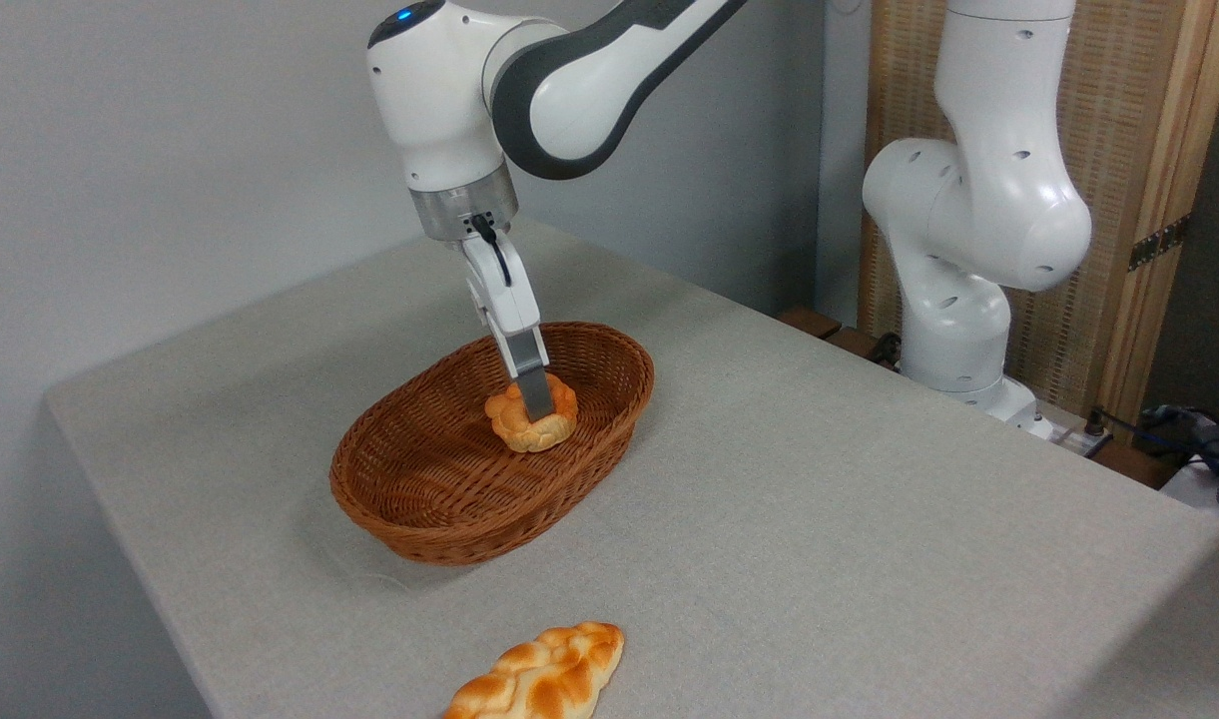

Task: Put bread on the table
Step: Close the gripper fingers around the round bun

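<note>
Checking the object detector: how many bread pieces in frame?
2. The round knotted bun sits inside the wicker basket, with the claw at it. The long braided loaf lies on the table at the bottom edge, partly cropped.

1. A plain pale grey wall (170,150) fills the left and centre behind the work area.
2. On the right stands a woven cane panel (1118,130) in a light wooden frame (1173,200).
3. Soft, even light, with faint shadows.

Glossy white arm (968,200) — dark grey joint bands, blue light, black cable — with a white-and-grey end effector (536,399).
</note>
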